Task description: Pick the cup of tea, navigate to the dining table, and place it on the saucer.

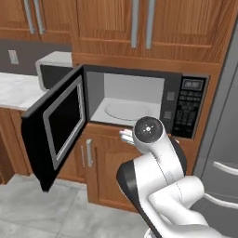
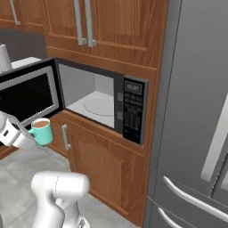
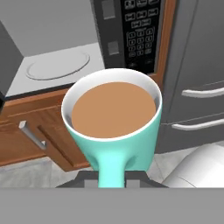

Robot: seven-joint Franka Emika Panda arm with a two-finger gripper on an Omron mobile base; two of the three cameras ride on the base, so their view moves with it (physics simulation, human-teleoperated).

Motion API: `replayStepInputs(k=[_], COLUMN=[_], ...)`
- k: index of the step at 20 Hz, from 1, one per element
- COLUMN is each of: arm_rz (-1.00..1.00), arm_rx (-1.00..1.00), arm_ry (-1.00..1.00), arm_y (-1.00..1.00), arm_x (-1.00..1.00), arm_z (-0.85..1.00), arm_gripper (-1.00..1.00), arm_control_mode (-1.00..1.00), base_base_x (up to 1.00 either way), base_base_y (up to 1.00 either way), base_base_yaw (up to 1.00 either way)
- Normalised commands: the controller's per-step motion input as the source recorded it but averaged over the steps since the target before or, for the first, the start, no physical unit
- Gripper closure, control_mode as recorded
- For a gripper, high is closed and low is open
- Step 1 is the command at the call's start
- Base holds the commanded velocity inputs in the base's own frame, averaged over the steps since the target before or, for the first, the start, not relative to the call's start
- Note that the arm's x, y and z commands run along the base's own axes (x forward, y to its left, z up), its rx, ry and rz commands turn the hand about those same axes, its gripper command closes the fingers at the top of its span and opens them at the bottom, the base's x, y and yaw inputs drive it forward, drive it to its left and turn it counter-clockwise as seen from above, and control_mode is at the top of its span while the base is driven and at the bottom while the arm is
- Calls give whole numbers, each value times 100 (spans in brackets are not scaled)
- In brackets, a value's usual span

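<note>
Wooden cabinets (image 1: pixel 153 28) are seen above and below a built-in microwave (image 1: pixel 144 100), whose door (image 1: pixel 58 123) is swung wide open to the left. A round glass turntable (image 3: pixel 57 65) is seen on the floor of the cavity, and a dark keypad (image 2: pixel 132 113) is set on the microwave's right side. Just right of the microwave, a grey fridge (image 2: pixel 196 111) with curved handles is seen. Left of the microwave, a pale surface (image 1: pixel 14 88) is seen against the wall, with what appears to be a white appliance (image 1: pixel 53 65) on it, though this is not clearly shown.

The cup (image 2: pixel 42 131) is held in the air in front of the microwave, outside the cavity and below the level of its opening, upright and filled with brown tea. The hand (image 3: pixel 110 177) is closed on the cup's handle, with the teal handle clamped between the two fingertips in the hand view. The cup is kept clear of the microwave door and of the lower cabinet doors (image 2: pixel 95 171).
</note>
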Motion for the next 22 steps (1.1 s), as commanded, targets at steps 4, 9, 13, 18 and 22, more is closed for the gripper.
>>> replayStepInputs(k=[4,9,13,18,22], arm_rz=[0,0,0,0,0], arm_rx=[0,0,0,0,0], arm_ry=[0,0,0,0,0], arm_y=[0,0,0,0,0], arm_x=[0,0,0,0,0], arm_z=[0,0,0,0,0], arm_gripper=[100,100,100,100,100], arm_control_mode=[100,100,100,100,100], base_base_x=[-57,-62,-64,-66,-63], base_base_y=[-17,-13,-12,-12,-6], base_base_yaw=[44,47,48,50,51])
